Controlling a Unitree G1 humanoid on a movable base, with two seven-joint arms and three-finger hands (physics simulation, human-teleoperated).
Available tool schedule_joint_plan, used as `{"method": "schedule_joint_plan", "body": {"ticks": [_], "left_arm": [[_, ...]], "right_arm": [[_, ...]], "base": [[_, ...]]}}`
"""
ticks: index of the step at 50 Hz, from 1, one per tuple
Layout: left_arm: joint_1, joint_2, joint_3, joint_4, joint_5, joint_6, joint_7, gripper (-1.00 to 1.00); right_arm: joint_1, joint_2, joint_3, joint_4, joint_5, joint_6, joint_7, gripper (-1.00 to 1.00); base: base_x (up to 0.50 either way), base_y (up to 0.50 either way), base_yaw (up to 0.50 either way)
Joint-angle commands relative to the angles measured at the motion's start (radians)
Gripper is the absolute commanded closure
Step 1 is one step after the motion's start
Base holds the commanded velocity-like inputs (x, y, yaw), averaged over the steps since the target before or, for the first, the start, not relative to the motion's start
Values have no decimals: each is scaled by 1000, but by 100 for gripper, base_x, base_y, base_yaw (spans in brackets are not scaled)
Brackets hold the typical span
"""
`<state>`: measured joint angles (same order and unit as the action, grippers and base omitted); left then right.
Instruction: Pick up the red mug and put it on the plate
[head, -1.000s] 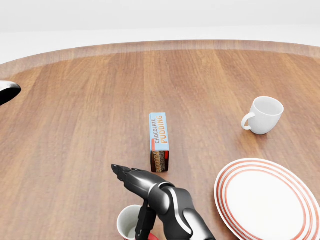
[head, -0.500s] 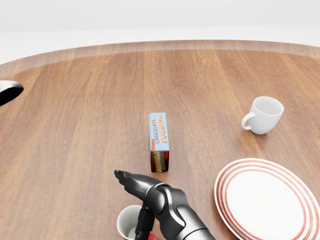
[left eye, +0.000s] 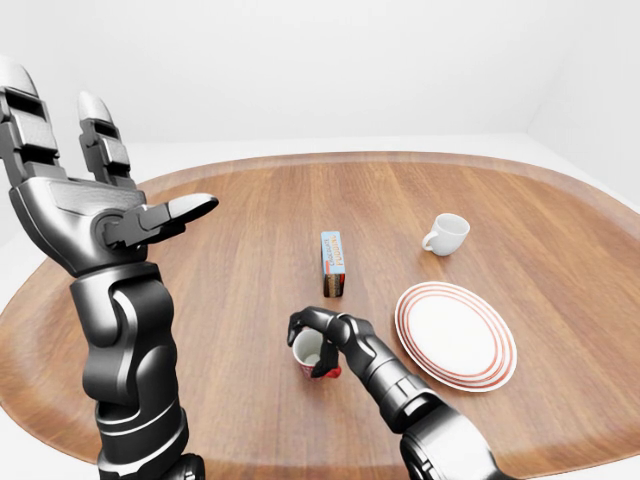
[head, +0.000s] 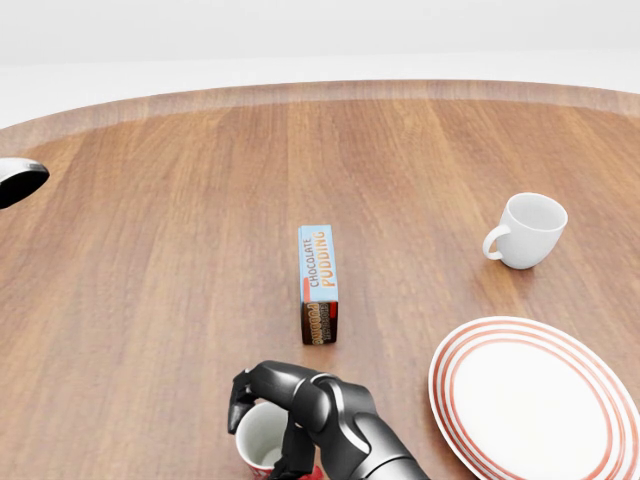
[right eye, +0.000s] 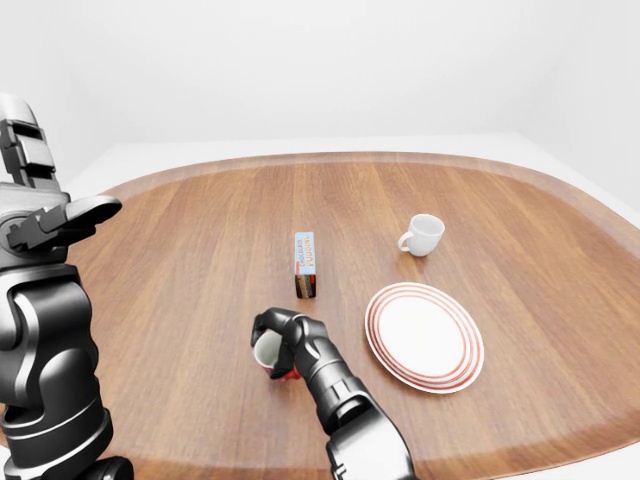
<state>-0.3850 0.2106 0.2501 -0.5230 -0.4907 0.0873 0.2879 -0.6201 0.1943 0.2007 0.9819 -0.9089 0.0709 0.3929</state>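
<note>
The right hand (head: 285, 410) has just curled its fingers from outstretched down round the red mug (left eye: 310, 352), pinching its rim, so the lift toward the striped plate (head: 540, 400) looks imminent.

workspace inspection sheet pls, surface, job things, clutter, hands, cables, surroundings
surface: round wooden table, bare wood between items
job's things: red mug upright near the bottom of the left-eye view; red-ringed plate to its right, nothing on it
clutter: chocolate pudding box; white cup
grippers: right hand fingers curled over the mug's rim; left hand raised off the table, fingers spread
cables: nothing seen
surroundings: plain white walls and floor
</note>
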Motion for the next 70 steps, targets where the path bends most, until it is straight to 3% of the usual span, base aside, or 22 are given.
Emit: {"method": "schedule_joint_plan", "body": {"ticks": [1, 11, 31, 56, 70], "left_arm": [[0, 1, 0, -7, -2, 0, 2, -95], [-4, 5, 4, -15, -8, 0, 6, -95], [-3, 11, 12, -1, -3, 0, 3, -95], [0, 15, 15, 6, -2, 0, 1, -95], [-3, 16, 17, 5, -3, 0, 5, -95]], "right_arm": [[27, -13, 13, -44, -37, 10, -23, 100], [65, -18, 16, -169, -39, 16, 35, 100], [222, -100, 3, -766, -20, 16, 303, 100], [263, -219, -88, -1015, -13, 16, 305, 100], [345, -231, -90, -1170, -47, 16, 305, 100]], "base": [[0, 0, 0], [0, 0, 0], [0, 0, 0], [0, 0, 0], [0, 0, 0]]}}
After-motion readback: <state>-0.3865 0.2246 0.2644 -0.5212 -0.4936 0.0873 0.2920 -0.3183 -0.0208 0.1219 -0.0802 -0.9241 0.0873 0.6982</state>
